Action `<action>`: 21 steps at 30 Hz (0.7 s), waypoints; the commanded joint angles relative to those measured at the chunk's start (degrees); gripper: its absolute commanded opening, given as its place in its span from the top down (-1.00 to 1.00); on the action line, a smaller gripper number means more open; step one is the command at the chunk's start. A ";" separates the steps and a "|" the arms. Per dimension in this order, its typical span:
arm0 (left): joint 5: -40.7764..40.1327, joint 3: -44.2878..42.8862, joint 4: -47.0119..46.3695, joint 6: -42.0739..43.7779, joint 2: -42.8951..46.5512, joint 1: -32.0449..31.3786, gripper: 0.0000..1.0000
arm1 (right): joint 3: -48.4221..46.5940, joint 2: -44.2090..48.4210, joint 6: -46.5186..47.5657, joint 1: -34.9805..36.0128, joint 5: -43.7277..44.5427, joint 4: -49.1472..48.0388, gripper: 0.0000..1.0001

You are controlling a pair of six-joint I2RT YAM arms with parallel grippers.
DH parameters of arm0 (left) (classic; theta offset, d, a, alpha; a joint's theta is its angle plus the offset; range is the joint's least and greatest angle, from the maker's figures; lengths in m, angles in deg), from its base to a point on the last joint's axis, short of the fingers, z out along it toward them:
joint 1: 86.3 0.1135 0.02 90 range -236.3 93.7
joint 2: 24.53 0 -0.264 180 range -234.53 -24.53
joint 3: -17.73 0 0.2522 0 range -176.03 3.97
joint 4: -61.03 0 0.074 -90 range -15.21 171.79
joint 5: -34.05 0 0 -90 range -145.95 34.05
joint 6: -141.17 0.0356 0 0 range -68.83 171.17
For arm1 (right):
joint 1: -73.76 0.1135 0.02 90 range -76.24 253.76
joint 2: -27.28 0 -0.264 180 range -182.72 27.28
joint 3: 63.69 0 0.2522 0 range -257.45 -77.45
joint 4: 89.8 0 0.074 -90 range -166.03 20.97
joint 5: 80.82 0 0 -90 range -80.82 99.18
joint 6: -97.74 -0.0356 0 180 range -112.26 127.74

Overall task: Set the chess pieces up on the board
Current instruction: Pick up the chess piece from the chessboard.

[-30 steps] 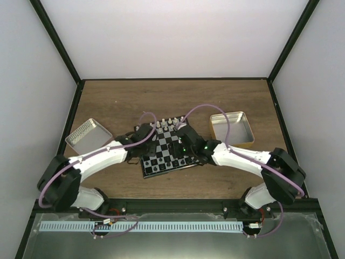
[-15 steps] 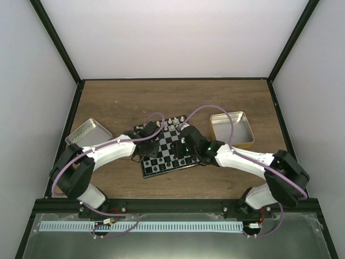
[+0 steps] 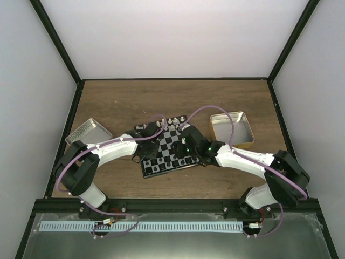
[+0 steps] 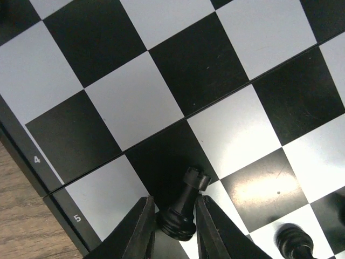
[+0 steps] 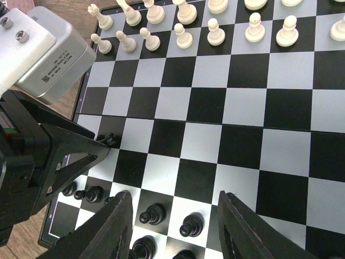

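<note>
In the left wrist view my left gripper is part open around a black rook, a finger on either side of its base. The rook tilts over a dark square near the board's numbered left edge. The right wrist view shows my right gripper open above the board, with black pawns standing upright between and below its fingers. The left gripper reaches in from the left there, the rook's top at its tip. Seen from above, both grippers hang over the near half of the board.
White pieces fill the board's far rows. An open metal tin lies left of the board and a gold-sided tin lies to its right. Another black piece stands close to the right of the rook.
The left arm has come down over the board's left side and its jaws have narrowed onto the black rook. The right arm has barely moved and stays open.
</note>
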 commanded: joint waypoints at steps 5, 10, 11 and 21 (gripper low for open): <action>1.86 0.05 -1.67 1.44 -0.60 0.31 0.48 | 0.26 0.99 -0.60 -0.45 0.33 -0.85 0.10; 2.36 0.05 -2.07 1.99 -1.00 0.31 0.43 | 0.34 1.09 -0.75 -0.47 0.52 -0.63 0.10; 2.57 0.00 -2.05 2.06 -1.06 0.32 0.47 | 0.32 1.16 -0.77 -0.48 0.59 -0.61 0.10; 3.47 1.51 -5.12 1.81 4.54 0.31 0.80 | 2.59 5.39 -1.15 -5.14 -6.93 -4.55 0.10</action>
